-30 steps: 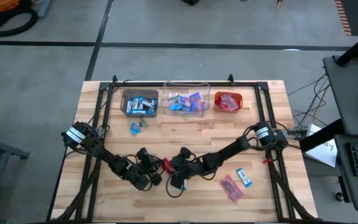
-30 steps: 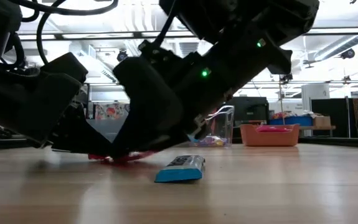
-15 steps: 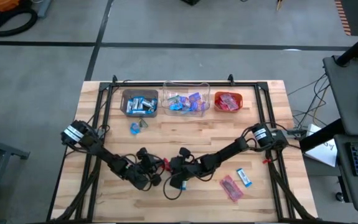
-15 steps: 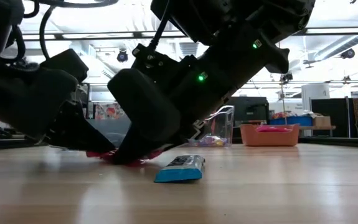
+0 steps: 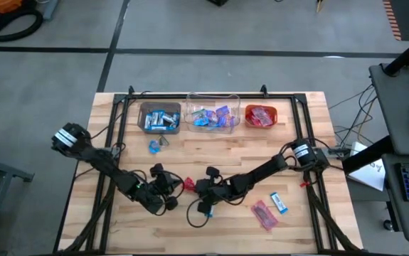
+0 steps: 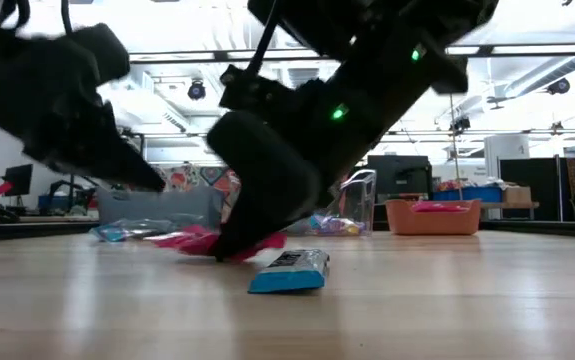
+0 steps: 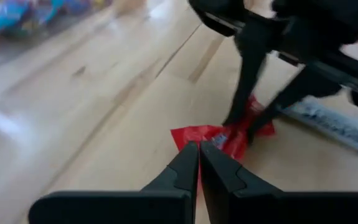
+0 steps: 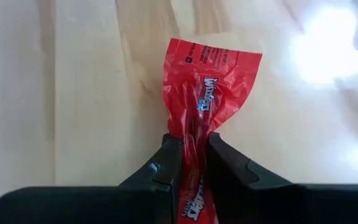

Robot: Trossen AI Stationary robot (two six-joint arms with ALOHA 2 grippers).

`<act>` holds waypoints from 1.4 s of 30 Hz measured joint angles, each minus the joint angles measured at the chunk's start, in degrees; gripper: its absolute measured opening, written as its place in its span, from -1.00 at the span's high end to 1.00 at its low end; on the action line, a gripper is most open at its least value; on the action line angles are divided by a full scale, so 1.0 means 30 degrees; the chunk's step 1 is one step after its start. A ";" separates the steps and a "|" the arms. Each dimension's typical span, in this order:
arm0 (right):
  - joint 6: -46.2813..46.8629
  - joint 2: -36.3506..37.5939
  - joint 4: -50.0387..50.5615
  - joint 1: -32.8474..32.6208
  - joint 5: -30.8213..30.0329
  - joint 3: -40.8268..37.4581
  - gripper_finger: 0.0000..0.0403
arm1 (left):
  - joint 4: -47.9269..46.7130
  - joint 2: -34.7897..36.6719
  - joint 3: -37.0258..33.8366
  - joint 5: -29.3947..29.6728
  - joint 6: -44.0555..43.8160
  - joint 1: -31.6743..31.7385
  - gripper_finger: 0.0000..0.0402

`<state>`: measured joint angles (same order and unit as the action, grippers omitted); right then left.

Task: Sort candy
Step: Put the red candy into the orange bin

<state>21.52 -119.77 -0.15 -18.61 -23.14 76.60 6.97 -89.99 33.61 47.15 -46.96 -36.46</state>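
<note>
We see a red candy (image 8: pixel 200 106) pinched low on the wooden table (image 5: pixel 211 153).
The right gripper (image 8: pixel 190 163) squeezes its wrapper between nearly closed fingers; the left gripper (image 7: pixel 198 163), fully closed and empty, points at it from just beside.

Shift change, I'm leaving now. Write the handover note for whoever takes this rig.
Right gripper: shut on the red candy, low at the table's middle front.
Left gripper: shut, empty, just beside that red candy.
Bins at the back: grey bin, clear bin and orange bin all hold candy.
Left to sort: blue candy by the right gripper, blue candy and reddish candy front right, loose candies below the grey bin.
</note>
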 joint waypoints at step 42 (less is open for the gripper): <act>-1.3533 1.7514 1.2026 1.7516 0.1719 -1.0342 0.72 | -0.0817 1.0030 0.0015 0.1672 1.0997 -0.0024 1.00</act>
<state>-19.08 -67.23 35.93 33.94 -17.98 45.57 4.52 -59.90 33.65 52.16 -13.96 -36.53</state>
